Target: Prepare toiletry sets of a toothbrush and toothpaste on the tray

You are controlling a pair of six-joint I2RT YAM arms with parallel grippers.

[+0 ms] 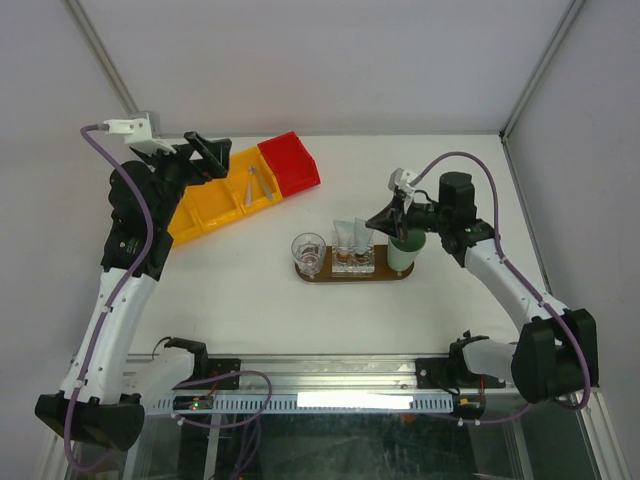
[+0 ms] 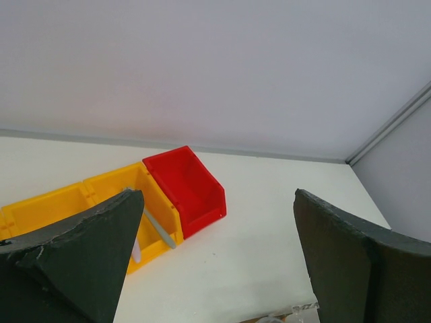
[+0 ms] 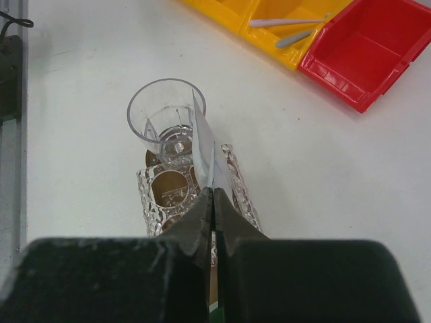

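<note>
The dark brown tray (image 1: pixel 385 273) lies mid-table. It carries a clear glass (image 1: pixel 308 252), a crystal holder (image 3: pixel 156 195) and a mint-green cup (image 1: pixel 402 258). Two pale toothpaste tubes (image 1: pixel 343 236) stand in the holder. My right gripper (image 3: pixel 214 192) is shut on the upper edge of a toothpaste tube (image 3: pixel 204 141) above the holder. My left gripper (image 2: pixel 219 269) hangs wide open and empty above the yellow bins (image 1: pixel 215 200). Thin toothbrushes (image 3: pixel 289 22) lie in a yellow bin, and one toothbrush (image 2: pixel 159 229) shows beside my left finger.
A red bin (image 1: pixel 290 165) adjoins the yellow bins at the back left. The enclosure's white walls stand behind the table and along its right side. The arm bases and a metal rail run along the near edge.
</note>
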